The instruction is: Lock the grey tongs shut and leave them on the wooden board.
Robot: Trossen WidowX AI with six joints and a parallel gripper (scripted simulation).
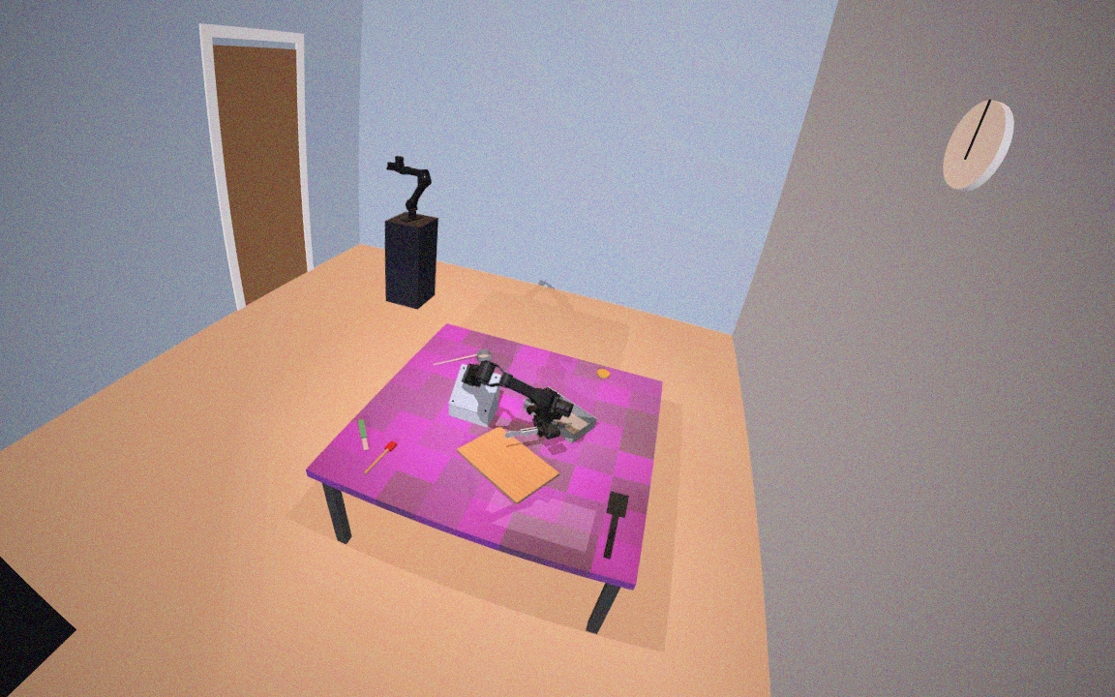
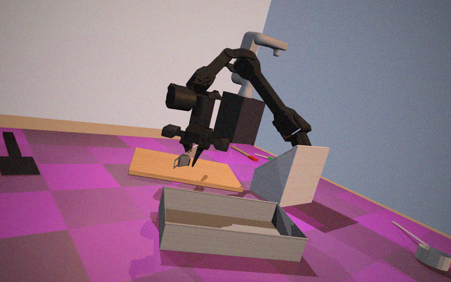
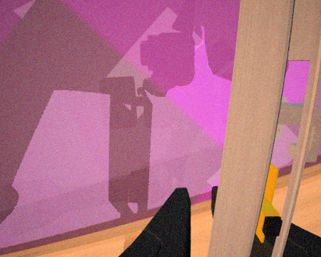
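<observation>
My gripper points down and is shut on the grey tongs. It holds them above the wooden board near its tin side. In the wrist view the two long arms run side by side with a narrow gap, and a yellow part shows between them. In the exterior view a framed end of the tongs shows beside the fingers; the rest is hidden or foreshortened. I cannot tell if the lock is engaged. The roasting tin holds no tongs.
A white-grey block stands beside the tin and board. A black spatula lies left of the board in the exterior view. A red-headed brush, a green-handled tool and a small pan lie farther off.
</observation>
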